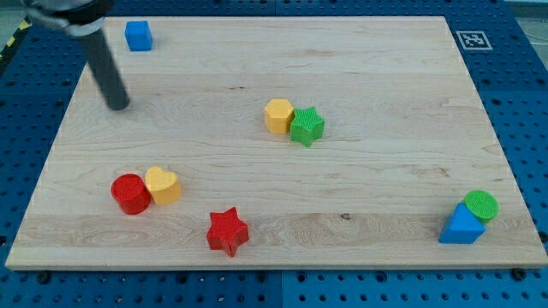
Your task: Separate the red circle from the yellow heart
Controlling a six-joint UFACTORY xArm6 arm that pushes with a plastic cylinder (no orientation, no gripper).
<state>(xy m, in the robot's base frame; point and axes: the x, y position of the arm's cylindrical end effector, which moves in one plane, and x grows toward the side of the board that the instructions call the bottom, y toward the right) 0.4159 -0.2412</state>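
Touching side by side, red circle [130,193] and yellow heart [163,185] sit below my tip [118,106].

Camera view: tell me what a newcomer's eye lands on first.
The dark rod stands out at the view's upper left, my tip resting on bare board, well apart from every block. Next come the red circle and yellow heart, touching side by side near the lower left, with a red star to their lower right.
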